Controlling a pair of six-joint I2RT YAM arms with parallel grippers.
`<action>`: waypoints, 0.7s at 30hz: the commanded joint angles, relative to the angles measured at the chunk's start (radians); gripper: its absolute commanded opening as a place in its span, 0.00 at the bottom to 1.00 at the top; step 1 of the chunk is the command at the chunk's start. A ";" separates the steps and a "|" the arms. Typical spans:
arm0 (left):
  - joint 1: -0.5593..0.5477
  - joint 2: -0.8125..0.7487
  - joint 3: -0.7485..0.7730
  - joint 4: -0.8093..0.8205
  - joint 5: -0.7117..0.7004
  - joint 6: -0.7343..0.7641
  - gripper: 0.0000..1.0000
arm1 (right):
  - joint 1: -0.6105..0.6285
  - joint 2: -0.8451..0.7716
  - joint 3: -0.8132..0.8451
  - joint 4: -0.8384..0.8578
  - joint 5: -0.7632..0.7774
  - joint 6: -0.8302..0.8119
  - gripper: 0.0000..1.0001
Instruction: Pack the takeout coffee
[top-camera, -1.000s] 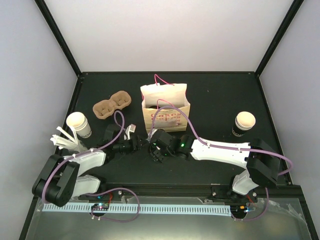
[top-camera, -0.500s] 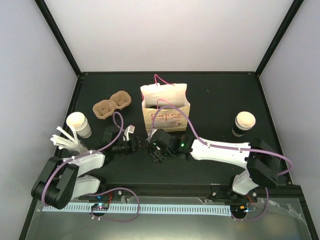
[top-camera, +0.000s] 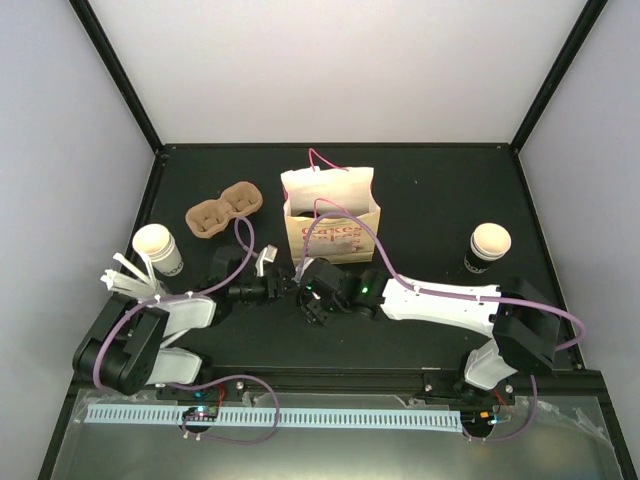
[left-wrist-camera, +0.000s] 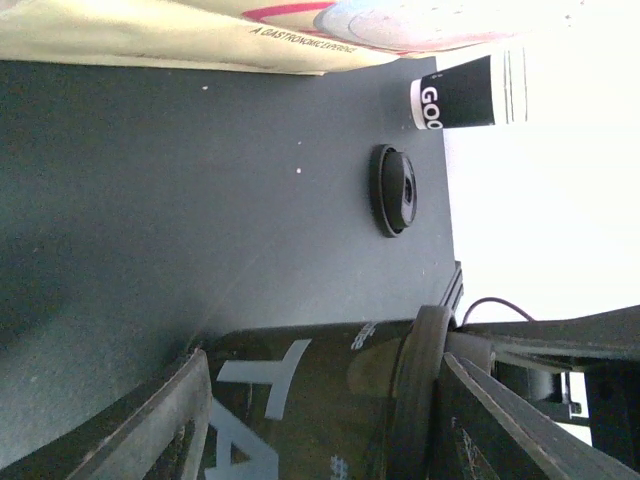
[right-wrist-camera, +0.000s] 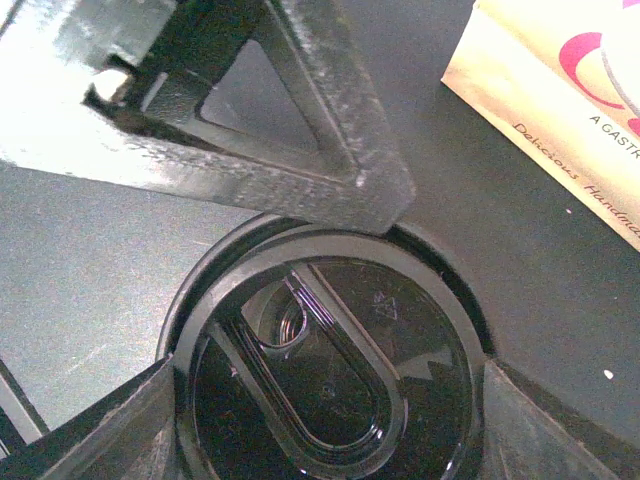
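Change: released left tool (top-camera: 272, 282) has edged toward tan paper bag (top-camera: 331, 225), likely assisting.
Right tool (top-camera: 310, 298): clenches round black plastic lid (right-wrist-camera: 330, 390) before bag.
Cups: cream-topped paper cup (top-camera: 157, 248) left of bag, twin cup (top-camera: 490, 245) right; unpacked.

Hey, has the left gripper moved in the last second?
Yes, slightly. In the top view the left gripper has edged away from the table's near edge, toward the lower left corner of the paper bag, which has stayed put.
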 joint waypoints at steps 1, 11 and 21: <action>-0.027 0.071 0.048 -0.082 0.041 0.068 0.63 | 0.022 0.109 -0.083 -0.203 -0.184 0.023 0.70; -0.027 0.090 0.073 -0.324 -0.070 0.162 0.56 | 0.023 0.130 -0.068 -0.217 -0.171 0.028 0.70; -0.027 -0.170 0.104 -0.456 -0.117 0.185 0.72 | 0.021 0.049 -0.016 -0.297 -0.077 0.049 0.69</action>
